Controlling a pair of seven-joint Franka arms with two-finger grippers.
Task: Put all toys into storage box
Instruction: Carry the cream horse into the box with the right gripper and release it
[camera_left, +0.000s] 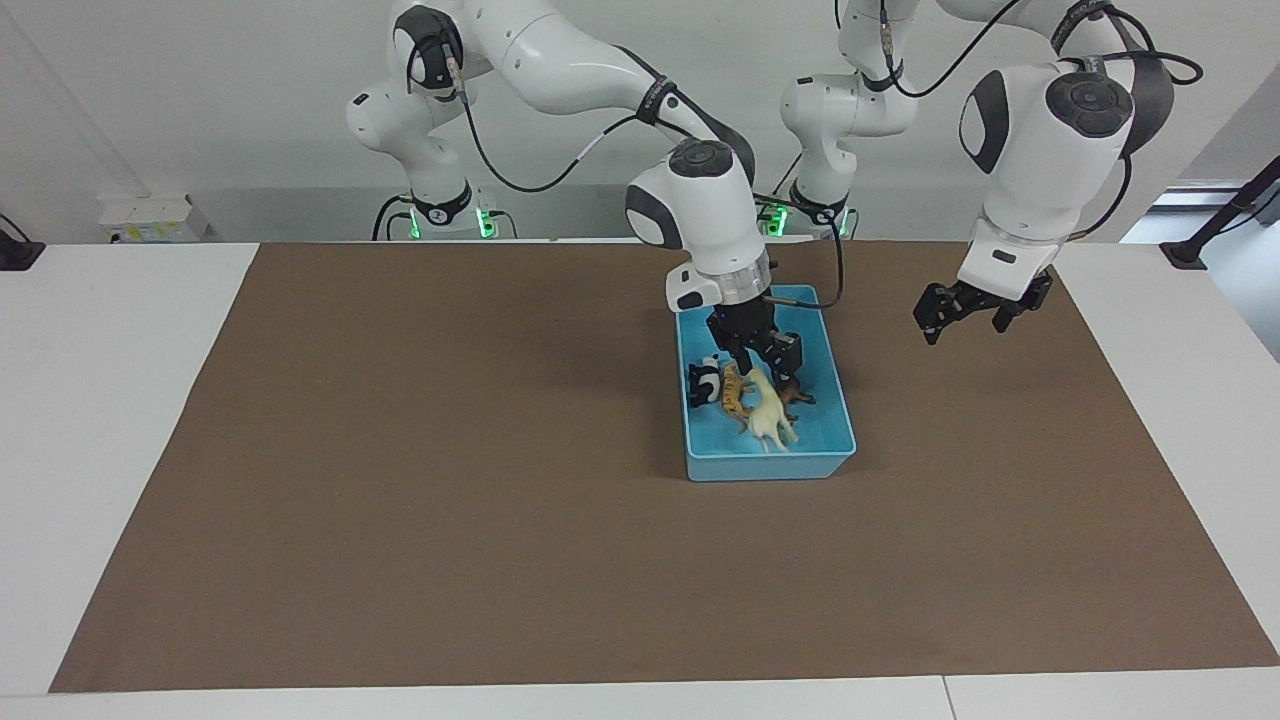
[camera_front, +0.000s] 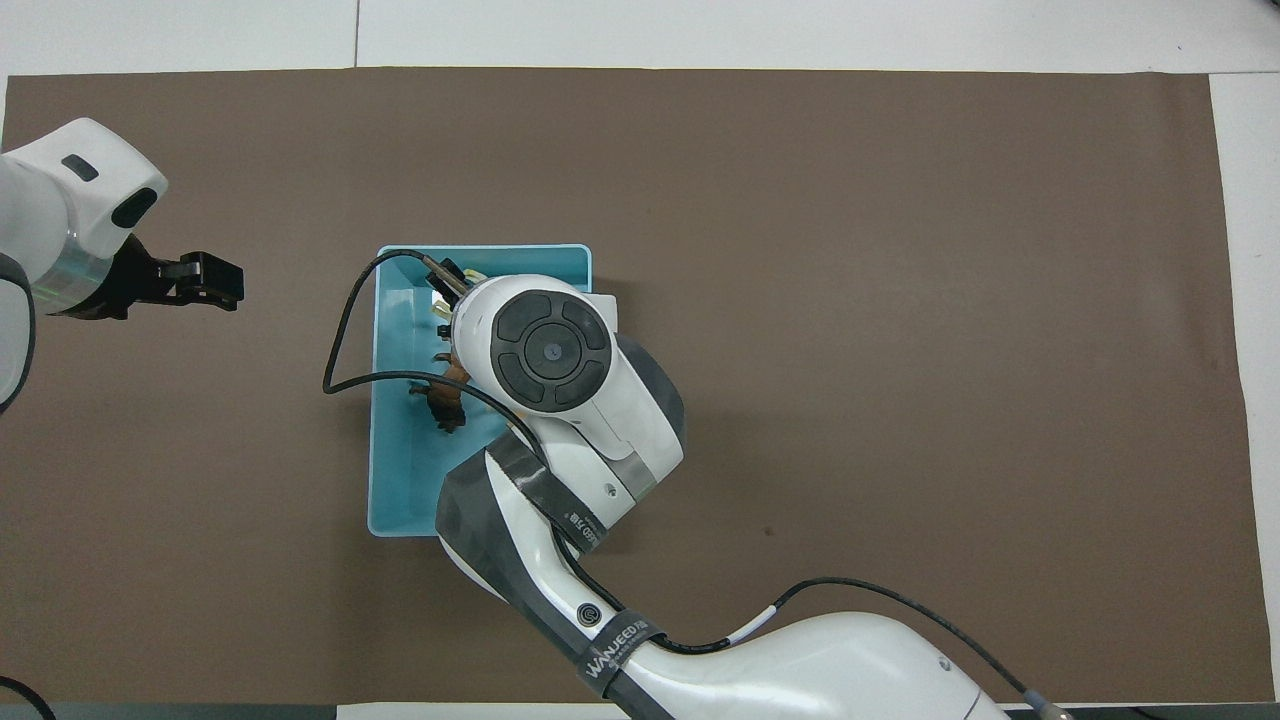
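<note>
The light blue storage box (camera_left: 770, 466) stands on the brown mat near the middle of the table. All four toys lie in it: the panda (camera_left: 705, 382), the tiger (camera_left: 734, 392), the cream horse (camera_left: 771, 416) and the brown lion (camera_left: 794, 391). My right gripper (camera_left: 767, 362) is raised above the box, over the toys, with its fingers apart and nothing held. In the overhead view the right arm covers most of the box (camera_front: 408, 470); only the lion (camera_front: 446, 402) and a bit of the horse (camera_front: 441, 308) show. My left gripper (camera_left: 972, 318) waits open and empty, raised over the mat beside the box.
The brown mat (camera_left: 400, 500) covers most of the white table (camera_left: 100, 400). The right arm's cable (camera_front: 345, 330) loops over the box's edge. The left gripper also shows in the overhead view (camera_front: 222, 282), over the mat toward the left arm's end.
</note>
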